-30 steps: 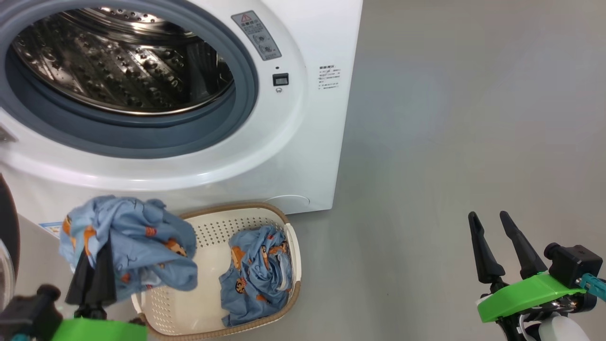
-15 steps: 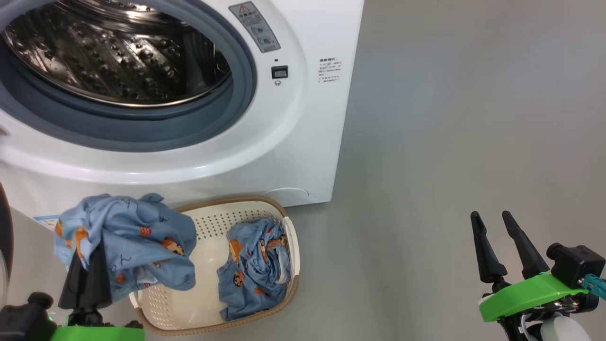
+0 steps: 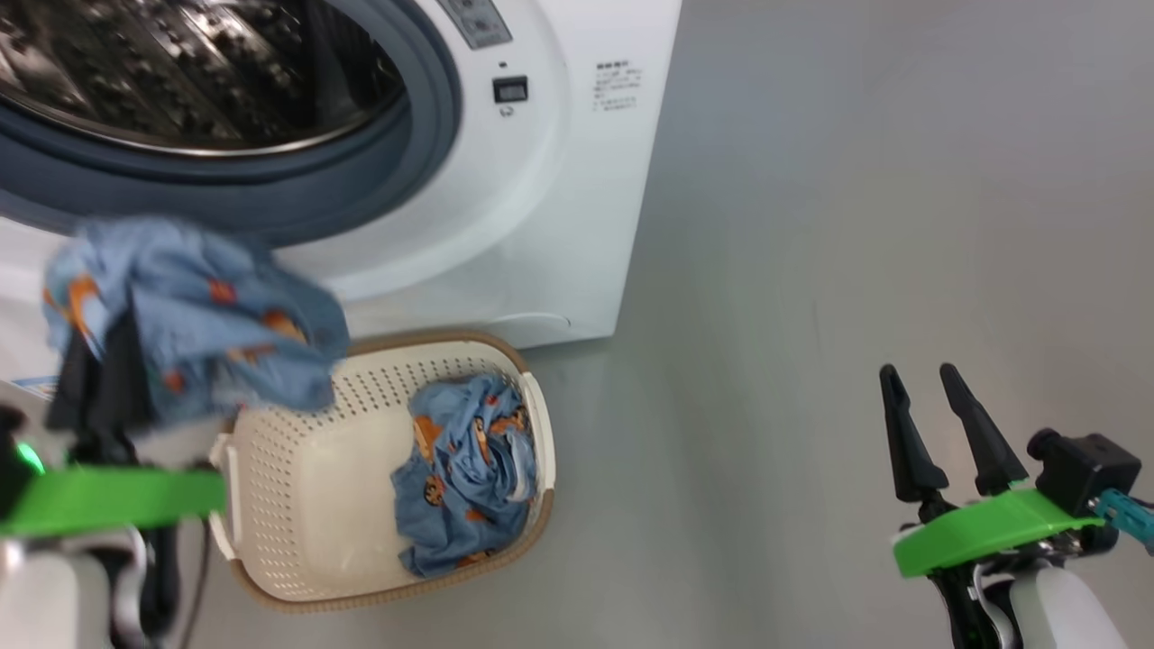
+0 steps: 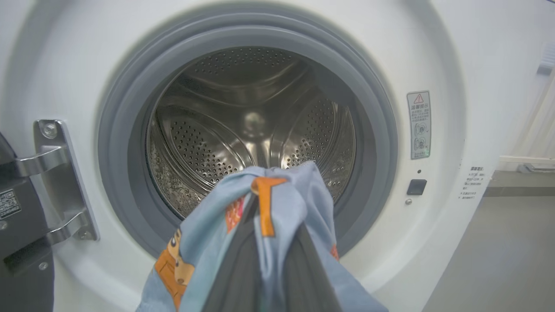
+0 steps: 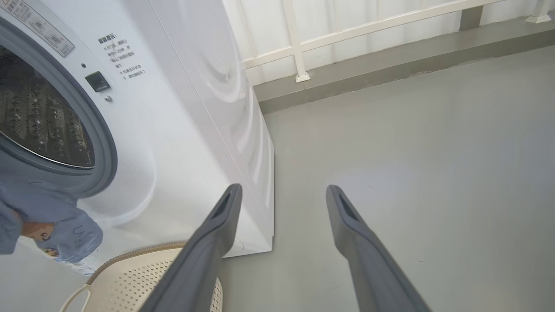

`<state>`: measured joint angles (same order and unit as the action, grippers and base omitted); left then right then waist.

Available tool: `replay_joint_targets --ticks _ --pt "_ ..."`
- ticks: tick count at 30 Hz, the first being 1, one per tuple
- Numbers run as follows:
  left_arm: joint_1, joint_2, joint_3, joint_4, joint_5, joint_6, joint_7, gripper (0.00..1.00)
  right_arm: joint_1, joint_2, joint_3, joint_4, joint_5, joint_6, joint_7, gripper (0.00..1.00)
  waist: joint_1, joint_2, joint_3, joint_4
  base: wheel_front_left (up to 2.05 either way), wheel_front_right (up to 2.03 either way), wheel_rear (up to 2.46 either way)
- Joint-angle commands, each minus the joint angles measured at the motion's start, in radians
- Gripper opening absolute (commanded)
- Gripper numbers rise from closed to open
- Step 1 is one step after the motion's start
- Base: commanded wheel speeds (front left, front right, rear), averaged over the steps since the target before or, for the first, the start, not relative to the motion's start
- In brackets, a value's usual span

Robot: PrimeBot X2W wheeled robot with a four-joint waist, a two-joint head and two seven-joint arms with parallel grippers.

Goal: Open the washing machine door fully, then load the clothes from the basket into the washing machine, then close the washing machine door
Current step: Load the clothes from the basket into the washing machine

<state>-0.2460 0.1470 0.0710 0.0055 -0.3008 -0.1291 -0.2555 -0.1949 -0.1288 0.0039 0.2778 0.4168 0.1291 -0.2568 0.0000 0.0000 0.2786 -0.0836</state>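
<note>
Plain laundry corner with a hard floor.
A big white front-loading washing machine [image 3: 541,234] stands directly on a smooth grey floor [image 3: 856,225]. Before it sits a cream perforated plastic basket [image 3: 306,505] holding light blue printed clothes [image 3: 469,469]. Behind runs a white railing [image 5: 295,43] on a grey kerb [image 5: 390,65].

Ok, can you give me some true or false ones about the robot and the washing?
1. The left gripper holds a blue garment. True.
2. The basket is empty. False: a second garment lies in it.
3. The washing machine is shut. False: its door is swung aside and the drum is open.
4. The right gripper is open and holds nothing. True.
</note>
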Motion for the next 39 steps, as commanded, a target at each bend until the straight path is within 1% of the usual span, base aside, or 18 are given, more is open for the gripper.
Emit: replay_joint_targets --ticks 1,8,9,12,25,26,31,34,37,39 --pt "-0.060 0.041 0.030 -0.008 -0.010 -0.002 -0.006 0.00 -0.024 0.000 0.027 -0.026 -0.007 0.002 -0.005 1.00 0.0000 0.0000 0.037 -0.023 0.00 0.00 0.00" --pt "-0.283 0.112 0.031 0.111 -0.016 -0.002 -0.006 0.00 -0.067 0.020 0.037 -0.033 -0.009 0.002 -0.005 1.00 0.0000 0.0000 0.123 -0.061 0.00 0.00 0.00" --pt "-0.343 0.130 0.027 0.163 -0.014 -0.002 -0.006 0.00 -0.081 0.027 0.039 -0.034 -0.010 0.002 -0.005 1.00 0.0000 0.0000 0.146 -0.073 0.00 0.00 0.00" --pt "-0.426 0.154 0.012 0.259 -0.011 -0.002 -0.006 0.00 -0.099 0.038 0.043 -0.036 -0.010 0.002 -0.005 1.00 0.0000 0.0000 0.174 -0.092 0.00 0.00 0.00" --pt "-0.722 0.226 -0.044 0.682 -0.056 -0.002 -0.006 0.00 -0.140 0.069 0.079 -0.045 -0.005 0.002 -0.005 1.00 0.0000 0.0000 0.250 -0.166 0.00 0.00 0.00" --pt "-0.722 0.226 -0.044 0.682 -0.056 -0.002 -0.006 0.00 -0.140 0.069 0.079 -0.045 -0.005 0.002 -0.005 1.00 0.0000 0.0000 0.250 -0.166 0.00 0.00 0.00" --pt "-0.812 0.260 -0.093 0.828 -0.070 -0.002 -0.006 0.00 -0.146 0.075 0.091 -0.057 -0.001 0.002 -0.005 1.00 0.0000 0.0000 0.277 -0.189 0.00 0.00 0.00" --pt "-0.862 0.285 -0.110 0.877 -0.078 -0.002 -0.006 0.00 -0.149 0.077 0.099 -0.060 0.002 0.002 -0.005 1.00 0.0000 0.0000 0.291 -0.204 0.00 0.00 0.00" --pt "-0.897 0.313 -0.117 0.843 -0.069 -0.002 -0.006 0.00 -0.150 0.078 0.104 -0.063 0.005 0.002 -0.005 1.00 0.0000 0.0000 0.302 -0.216 0.00 0.00 0.00" --pt "-0.912 0.325 -0.097 0.801 -0.064 -0.002 -0.006 0.00 -0.151 0.078 0.105 -0.066 0.010 0.002 -0.005 1.00 0.0000 0.0000 0.310 -0.220 0.00 0.00 0.00"
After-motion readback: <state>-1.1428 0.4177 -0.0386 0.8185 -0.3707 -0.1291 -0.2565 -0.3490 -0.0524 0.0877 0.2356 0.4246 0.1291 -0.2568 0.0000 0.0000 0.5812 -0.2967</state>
